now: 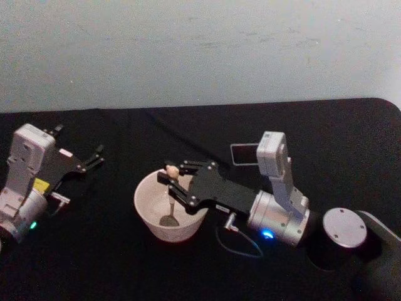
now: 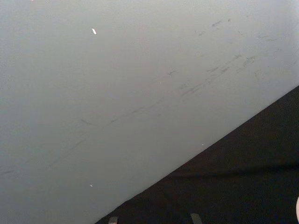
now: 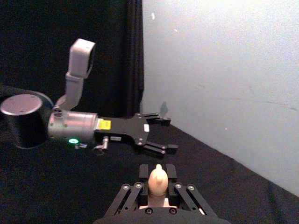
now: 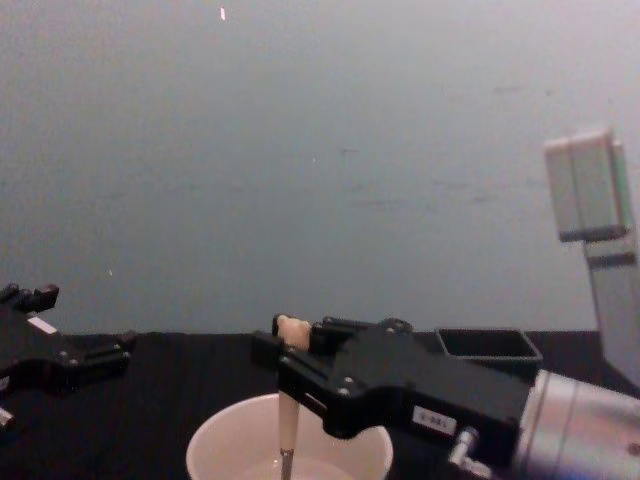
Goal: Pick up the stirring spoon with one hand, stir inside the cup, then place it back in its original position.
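Currently, the left gripper rests idle, fingers spread. The spoon stands in the cup, bowl apparently near the bottom. The right gripper clamps its handle. Light, stiff and thin: grip near the handle's top. The holder stands behind.

I'm working in dim, flat light. The black table swallows nearly all of it, and in the head view the right gripper almost merges with the cloth. I can't pick out any shadows there. The far wall is evenly lit, but in the right wrist view it glares close to white. The cup stands out pale, and the spoon inside gives only a dull glint. A blue light glows at right and a green light at left.
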Action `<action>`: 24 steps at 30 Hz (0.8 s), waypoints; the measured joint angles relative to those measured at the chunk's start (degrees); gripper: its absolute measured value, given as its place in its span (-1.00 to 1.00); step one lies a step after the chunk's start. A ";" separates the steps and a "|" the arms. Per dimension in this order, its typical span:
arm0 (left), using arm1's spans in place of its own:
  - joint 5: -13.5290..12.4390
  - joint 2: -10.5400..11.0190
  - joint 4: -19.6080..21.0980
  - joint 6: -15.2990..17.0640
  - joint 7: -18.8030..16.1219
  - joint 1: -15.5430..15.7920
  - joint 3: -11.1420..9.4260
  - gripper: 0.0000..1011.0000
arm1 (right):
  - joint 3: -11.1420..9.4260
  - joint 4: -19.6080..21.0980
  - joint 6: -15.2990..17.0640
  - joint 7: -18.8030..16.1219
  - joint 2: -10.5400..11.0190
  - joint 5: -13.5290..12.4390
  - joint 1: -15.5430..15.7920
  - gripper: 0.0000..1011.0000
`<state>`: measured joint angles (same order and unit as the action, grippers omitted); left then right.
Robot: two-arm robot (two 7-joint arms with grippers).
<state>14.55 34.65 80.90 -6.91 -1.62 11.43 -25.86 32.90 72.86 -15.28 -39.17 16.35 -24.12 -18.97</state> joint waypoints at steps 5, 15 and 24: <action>0.00 0.00 0.00 0.00 0.00 0.00 0.00 0.98 | -0.17 -2.76 -0.80 1.13 -1.92 0.77 -1.94 -0.57; 0.00 0.00 0.00 0.00 0.00 0.00 0.00 0.98 | -1.71 -6.43 -1.77 2.50 -3.41 1.59 -4.05 -0.57; 0.00 0.00 0.00 0.00 0.00 0.00 0.00 0.98 | -2.50 -6.31 -1.69 2.56 -3.04 1.83 -3.77 -0.57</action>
<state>14.55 34.65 80.90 -6.91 -1.62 11.43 -25.86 30.39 66.56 -16.97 -36.61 13.31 -22.28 -22.74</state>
